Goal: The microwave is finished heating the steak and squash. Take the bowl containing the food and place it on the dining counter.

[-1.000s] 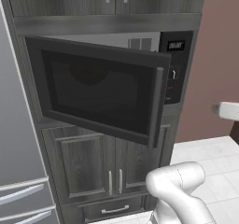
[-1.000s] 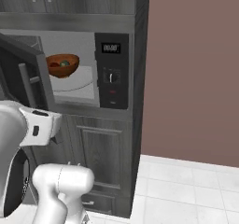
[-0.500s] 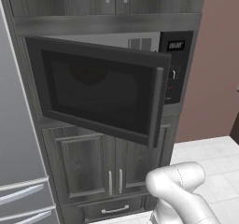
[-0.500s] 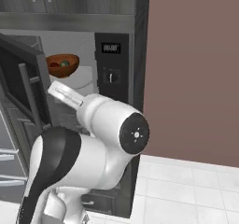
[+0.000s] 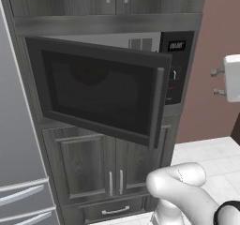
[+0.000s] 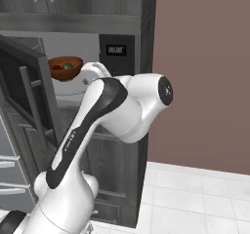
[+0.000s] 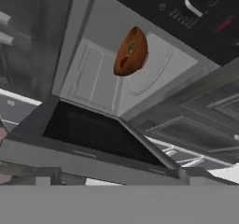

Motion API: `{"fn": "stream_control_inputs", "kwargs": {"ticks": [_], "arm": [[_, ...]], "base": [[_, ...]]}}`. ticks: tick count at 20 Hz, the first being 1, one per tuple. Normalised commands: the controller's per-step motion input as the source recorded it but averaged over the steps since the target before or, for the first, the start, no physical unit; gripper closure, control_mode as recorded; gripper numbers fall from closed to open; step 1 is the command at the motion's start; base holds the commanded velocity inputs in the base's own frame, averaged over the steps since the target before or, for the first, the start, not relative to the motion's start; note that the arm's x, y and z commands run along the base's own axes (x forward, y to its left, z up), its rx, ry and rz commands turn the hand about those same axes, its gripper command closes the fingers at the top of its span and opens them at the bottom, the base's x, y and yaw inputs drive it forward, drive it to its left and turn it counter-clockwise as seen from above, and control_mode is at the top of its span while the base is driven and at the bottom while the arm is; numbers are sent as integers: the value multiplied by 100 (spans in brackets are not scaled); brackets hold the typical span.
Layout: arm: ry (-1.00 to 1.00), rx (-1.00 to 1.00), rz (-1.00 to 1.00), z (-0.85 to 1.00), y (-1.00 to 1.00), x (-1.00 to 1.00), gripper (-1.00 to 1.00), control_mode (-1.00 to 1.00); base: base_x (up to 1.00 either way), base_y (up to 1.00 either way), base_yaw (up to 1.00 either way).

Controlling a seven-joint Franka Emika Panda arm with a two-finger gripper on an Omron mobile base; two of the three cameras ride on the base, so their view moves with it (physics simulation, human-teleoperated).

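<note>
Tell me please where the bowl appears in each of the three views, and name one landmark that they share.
Left base view: only faintly visible through the door's dark window; the open door covers the cavity.
Right base view: the bowl is at upper left, inside the microwave.
Hand view: upper centre, tilted on its side.
Shared landmark: the microwave's black control panel.

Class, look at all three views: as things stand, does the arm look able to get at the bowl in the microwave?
Probably yes. The microwave door stands swung open, the bowl sits uncovered on the light interior floor, and in the hand view nothing lies between the camera and the bowl. The open door beside the arm could crowd it.
</note>
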Motion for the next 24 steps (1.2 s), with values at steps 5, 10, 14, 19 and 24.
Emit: {"fn": "stream_control_inputs", "kwargs": {"ticks": [5, 10, 14, 19, 24], "arm": [[18, 0, 5, -11, 62, 46, -100, -100], [13, 0, 0, 0, 91, 5, -100, -100], [11, 0, 0, 0, 91, 0, -100, -100], [9, 0, 0, 0, 84, 0, -100, -100], [12, 1, 4, 0, 74, 0, -100, -100]], "base": [[0, 0, 0], [0, 0, 0], [0, 0, 0], [0, 0, 0], [0, 0, 0]]}}
